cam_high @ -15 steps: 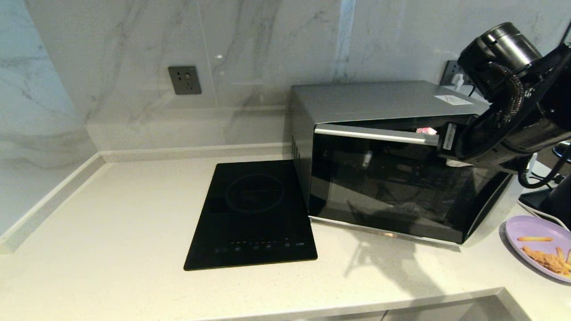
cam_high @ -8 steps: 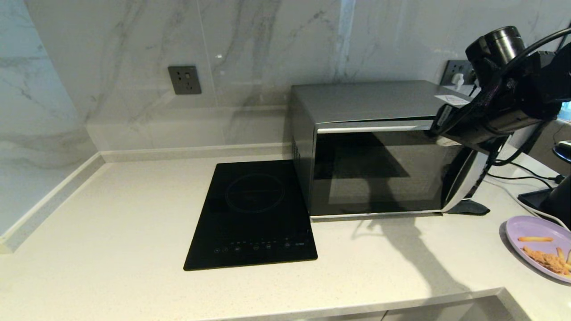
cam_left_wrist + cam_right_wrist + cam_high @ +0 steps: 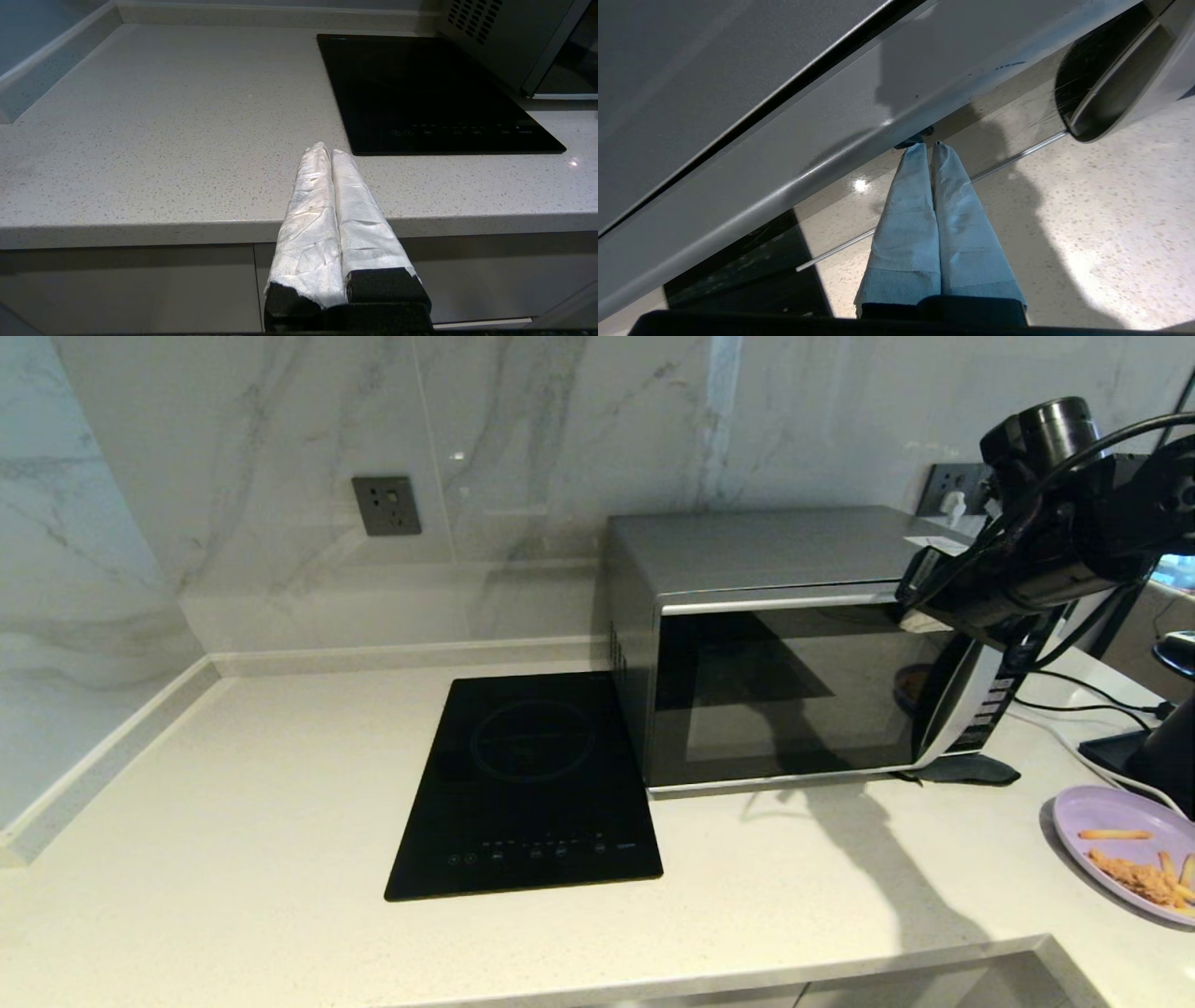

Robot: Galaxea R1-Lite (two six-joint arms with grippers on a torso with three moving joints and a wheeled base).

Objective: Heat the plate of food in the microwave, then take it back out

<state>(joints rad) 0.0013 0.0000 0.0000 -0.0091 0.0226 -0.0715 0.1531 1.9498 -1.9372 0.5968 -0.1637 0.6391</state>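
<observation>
The right arm reaches in high from the worktop's right side, wrist angled downward. The right end effector [image 3: 931, 145] has its two wrapped fingers [image 3: 906, 224] pressed together, tips forward. The left end effector [image 3: 325, 150] is held nearly level, well above the height of the worktop, at the worktop's front edge, fingers [image 3: 362, 219] closed against each other, holding nothing.

A pale speckled stone counter [image 3: 243, 821] carries everything. Taking the microwave [image 3: 775, 644] as landmark: it stands at the back of the counter, and a flat black induction hob [image 3: 532, 789] lies set into the surface just beside its left wall. The plate of food [image 3: 1125, 854] rests on the counter to the microwave's right and nearer the front edge, apart from it.
</observation>
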